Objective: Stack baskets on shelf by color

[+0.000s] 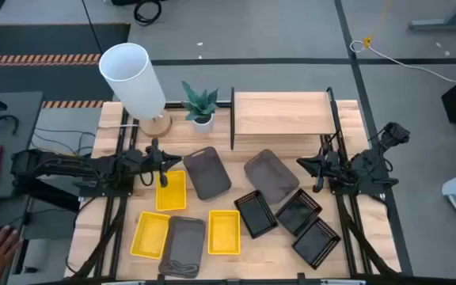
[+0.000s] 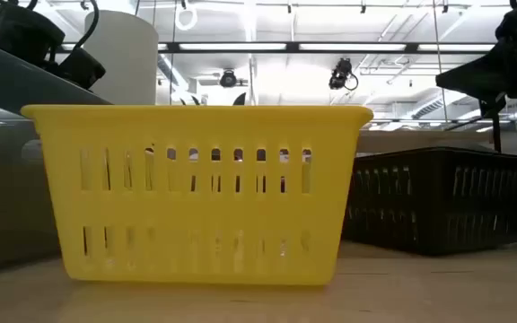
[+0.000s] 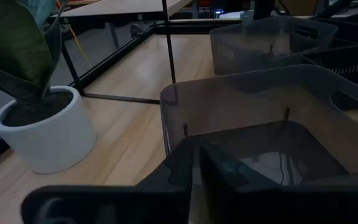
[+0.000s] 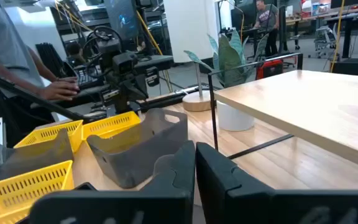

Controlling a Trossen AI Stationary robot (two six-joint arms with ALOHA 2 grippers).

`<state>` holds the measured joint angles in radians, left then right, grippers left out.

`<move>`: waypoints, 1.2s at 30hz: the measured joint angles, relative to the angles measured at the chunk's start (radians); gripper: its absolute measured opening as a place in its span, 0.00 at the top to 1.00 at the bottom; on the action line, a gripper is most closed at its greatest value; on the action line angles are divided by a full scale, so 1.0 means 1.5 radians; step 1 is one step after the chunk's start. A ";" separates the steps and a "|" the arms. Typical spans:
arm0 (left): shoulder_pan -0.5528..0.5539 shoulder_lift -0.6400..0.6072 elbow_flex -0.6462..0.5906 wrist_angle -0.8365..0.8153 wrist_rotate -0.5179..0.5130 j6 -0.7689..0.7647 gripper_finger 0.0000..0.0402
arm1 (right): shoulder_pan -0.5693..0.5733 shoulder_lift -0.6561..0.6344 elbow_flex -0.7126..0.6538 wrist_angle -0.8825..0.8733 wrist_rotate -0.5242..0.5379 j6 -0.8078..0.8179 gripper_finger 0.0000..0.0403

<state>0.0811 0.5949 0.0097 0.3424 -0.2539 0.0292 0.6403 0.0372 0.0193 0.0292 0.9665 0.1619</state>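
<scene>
All nine baskets on worktop [image 1: 279,257], shelf [image 1: 282,114] bare; baskets look light, thin-walled, grip by rim; both grippers' jaws shut, holding nothing.

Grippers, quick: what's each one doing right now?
Left gripper: shut, empty, above the yellow basket.
Right gripper: shut, empty, beside a grey basket.

Two dark jointed arms (matte black throughout), left gripper [image 1: 163,165] and right gripper [image 1: 317,168] — tapered black fingers, thin trailing cables
</scene>
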 joint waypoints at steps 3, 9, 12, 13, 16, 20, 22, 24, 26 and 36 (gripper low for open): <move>0.000 0.000 0.000 0.000 0.000 0.000 0.92 | 0.000 0.000 0.000 0.000 0.000 0.000 0.95; 0.000 0.000 0.000 0.000 0.000 0.000 0.91 | 0.000 0.000 0.000 0.000 0.000 0.000 0.95; 0.000 0.000 0.000 0.000 0.000 0.000 0.91 | 0.000 0.000 0.000 0.000 0.000 0.000 0.95; 0.000 0.000 0.000 0.000 0.000 0.000 0.90 | 0.000 0.000 0.000 0.000 0.000 0.000 0.95; 0.000 0.000 0.000 0.000 0.000 0.000 0.91 | 0.000 0.000 0.000 0.000 0.000 0.000 0.95; 0.000 0.000 0.000 0.000 0.000 0.000 0.92 | 0.000 0.000 0.000 0.000 0.000 0.000 0.95; 0.000 0.000 0.000 0.000 0.000 0.000 0.93 | 0.000 0.000 0.000 0.000 0.000 0.000 0.95; 0.000 0.000 0.000 0.000 0.000 0.000 0.93 | 0.000 0.000 0.000 0.000 0.000 0.000 0.95; 0.000 0.000 0.000 0.000 0.000 0.000 0.93 | 0.000 0.000 0.000 0.000 0.000 0.000 0.95; 0.000 0.000 0.000 0.000 0.000 0.000 0.91 | 0.000 0.000 0.000 0.000 0.000 0.000 0.95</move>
<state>0.0811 0.5952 0.0100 0.3424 -0.2539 0.0292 0.6403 0.0369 0.0192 0.0291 0.9668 0.1616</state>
